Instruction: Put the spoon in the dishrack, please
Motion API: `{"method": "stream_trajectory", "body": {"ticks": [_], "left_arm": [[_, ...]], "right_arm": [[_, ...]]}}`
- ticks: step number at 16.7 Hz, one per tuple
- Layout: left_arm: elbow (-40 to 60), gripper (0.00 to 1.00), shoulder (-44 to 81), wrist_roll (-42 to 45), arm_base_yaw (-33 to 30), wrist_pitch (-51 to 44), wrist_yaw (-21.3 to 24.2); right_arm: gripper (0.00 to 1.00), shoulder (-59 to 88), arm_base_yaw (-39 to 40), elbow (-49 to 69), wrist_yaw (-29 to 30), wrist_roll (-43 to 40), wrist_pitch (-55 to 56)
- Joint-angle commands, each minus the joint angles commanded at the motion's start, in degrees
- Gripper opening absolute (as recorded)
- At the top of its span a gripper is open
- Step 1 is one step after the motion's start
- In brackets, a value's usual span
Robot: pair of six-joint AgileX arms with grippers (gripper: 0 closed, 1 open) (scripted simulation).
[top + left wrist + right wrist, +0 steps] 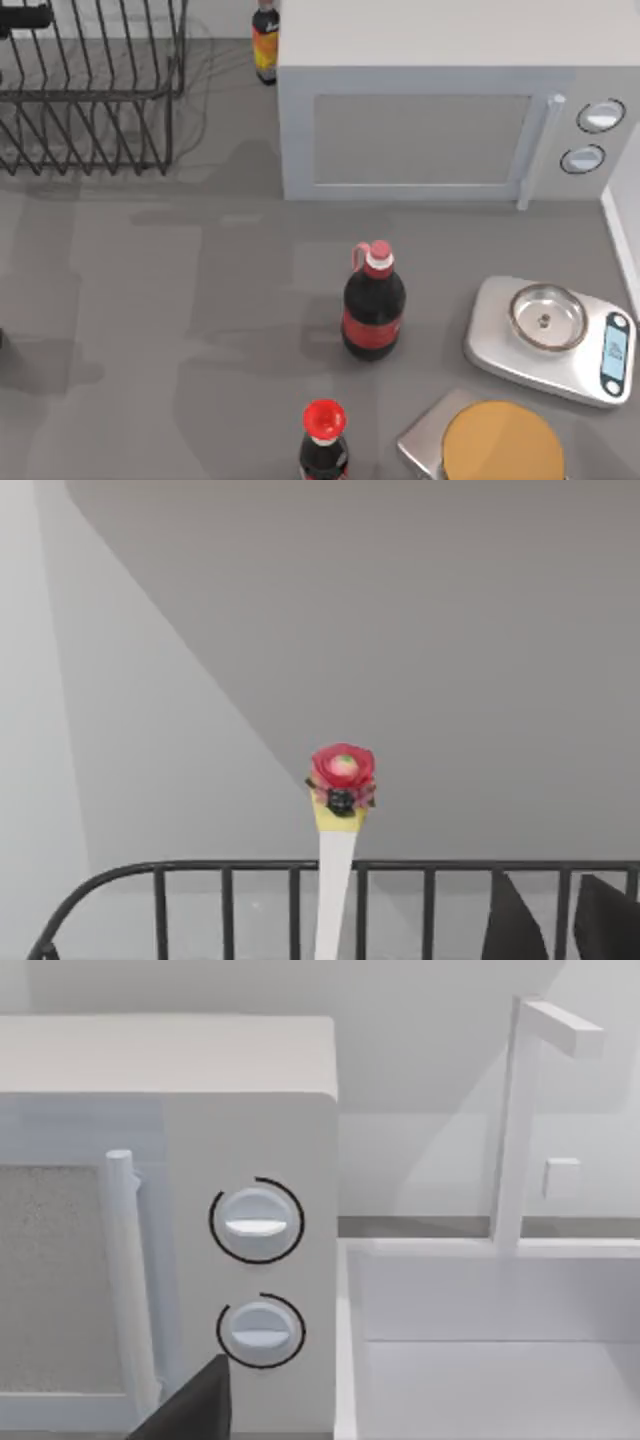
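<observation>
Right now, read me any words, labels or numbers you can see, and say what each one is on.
No text can be read.
Cola bottle: red label, too blurred.
Second cola bottle: label too blurred.
Bottle behind the microwave: yellow-red label, unreadable.
Kitchen scale: display too small.
Microwave: dials unmarked.

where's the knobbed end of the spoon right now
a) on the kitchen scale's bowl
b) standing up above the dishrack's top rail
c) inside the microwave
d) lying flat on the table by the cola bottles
b: in the left wrist view the spoon stands upright, its red-and-yellow knob clear above the dishrack top rail.
</observation>
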Motion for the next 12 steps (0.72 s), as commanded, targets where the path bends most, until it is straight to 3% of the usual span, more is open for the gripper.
{"method": "stream_trajectory", "body": {"ticks": [7,12], "left_arm": [[0.0,0.98,0.0,0.0,0.0,0.0,0.0],[0.0,1.00,0.0,0.0,0.0,0.0,0.0]], "right_arm": [[1.00,0.0,0.0,0.0,0.0,0.0,0.0],[1.00,0.0,0.0,0.0,0.0,0.0,0.0]]}}
